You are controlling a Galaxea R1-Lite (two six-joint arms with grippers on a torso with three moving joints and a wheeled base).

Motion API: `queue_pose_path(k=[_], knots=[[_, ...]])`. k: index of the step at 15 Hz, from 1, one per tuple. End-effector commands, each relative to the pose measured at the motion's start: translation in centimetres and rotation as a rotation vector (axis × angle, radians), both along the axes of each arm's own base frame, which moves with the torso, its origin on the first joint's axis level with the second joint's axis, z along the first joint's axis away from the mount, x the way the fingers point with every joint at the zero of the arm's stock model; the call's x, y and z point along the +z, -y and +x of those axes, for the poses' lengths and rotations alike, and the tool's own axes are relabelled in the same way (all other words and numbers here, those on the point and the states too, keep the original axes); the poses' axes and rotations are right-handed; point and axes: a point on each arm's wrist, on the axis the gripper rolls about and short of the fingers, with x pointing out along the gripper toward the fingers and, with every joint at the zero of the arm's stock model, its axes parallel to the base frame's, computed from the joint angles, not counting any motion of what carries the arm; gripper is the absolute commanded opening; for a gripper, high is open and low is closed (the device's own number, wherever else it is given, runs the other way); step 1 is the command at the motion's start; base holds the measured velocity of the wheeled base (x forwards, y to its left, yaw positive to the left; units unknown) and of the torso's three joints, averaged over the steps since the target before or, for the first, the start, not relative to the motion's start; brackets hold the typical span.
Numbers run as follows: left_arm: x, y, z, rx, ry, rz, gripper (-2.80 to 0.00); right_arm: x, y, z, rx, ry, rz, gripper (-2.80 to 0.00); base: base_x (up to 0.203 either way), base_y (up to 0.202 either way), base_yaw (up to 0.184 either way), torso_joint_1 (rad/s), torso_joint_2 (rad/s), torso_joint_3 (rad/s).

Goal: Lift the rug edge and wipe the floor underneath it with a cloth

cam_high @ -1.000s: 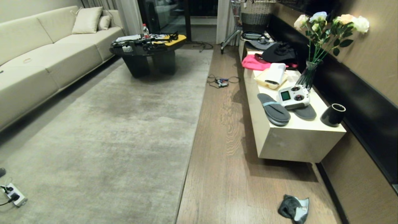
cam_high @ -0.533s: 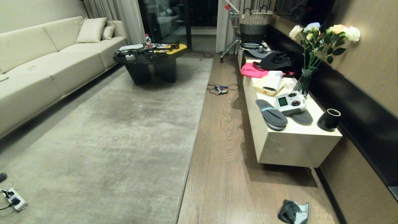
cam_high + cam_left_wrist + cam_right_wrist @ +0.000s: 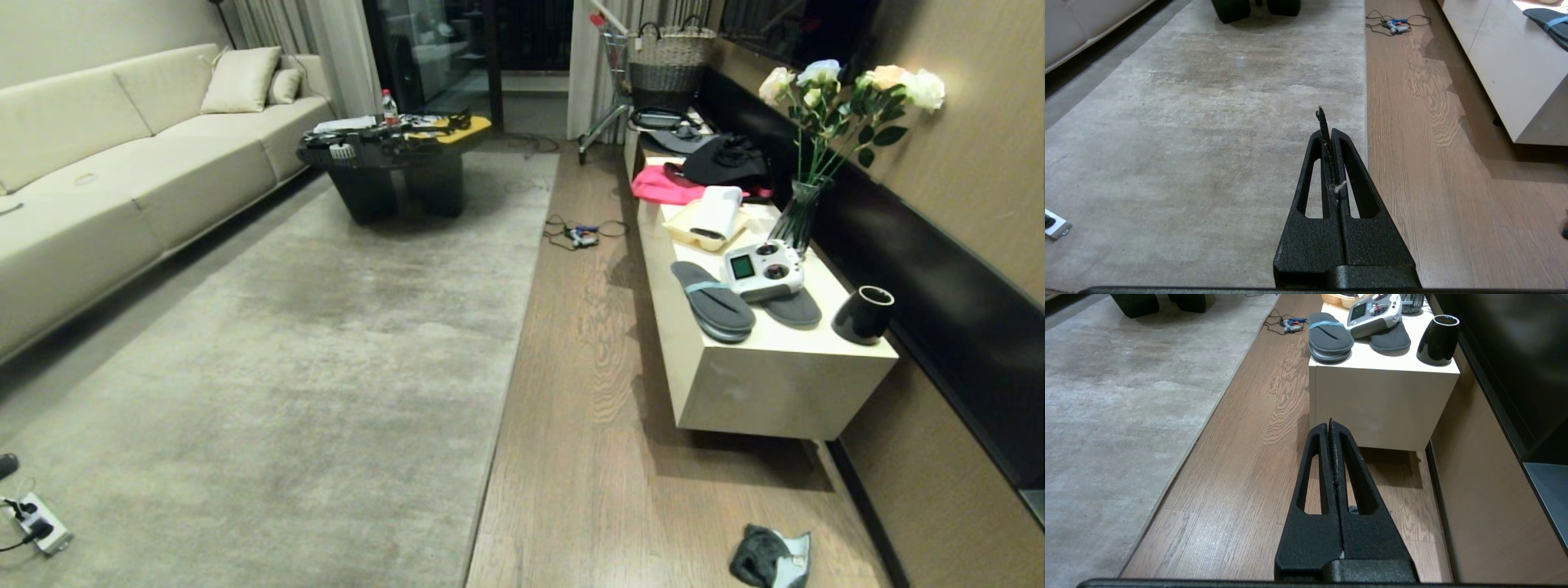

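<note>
Only the head view clearly shows the cloth (image 3: pixel 770 557) on the floor (image 3: pixel 588 457)

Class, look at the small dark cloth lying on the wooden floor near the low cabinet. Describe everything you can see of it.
The cloth is a small, crumpled rag of soft-looking fabric, dark grey-green, with a paler bluish-grey part folded out on its right side. It lies loosely bunched on the floor, in the near right corner of the head view, in front of the cream cabinet and well apart from the rug edge. Only the floor touches it; neither end effector is near it.
</note>
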Motion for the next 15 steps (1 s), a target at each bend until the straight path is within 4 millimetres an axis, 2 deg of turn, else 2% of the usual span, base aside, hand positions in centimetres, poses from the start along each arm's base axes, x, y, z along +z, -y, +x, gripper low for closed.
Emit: queue_pose_path(k=[1, 15], knots=[[0.0, 0.0, 0.01, 0.0, -0.002, 0.0, -2.8, 0.01, 0.0, 0.0, 0.001, 0.001, 0.0, -2.8, 0.0, 0.0, 0.0, 0.0, 0.0, 0.0], [0.0, 0.0, 0.01, 0.0, -0.002, 0.0, -2.8, 0.01, 0.0, 0.01, 0.001, -0.001, 0.001, -2.8, 0.0, 0.0, 0.0, 0.0, 0.0, 0.0]])
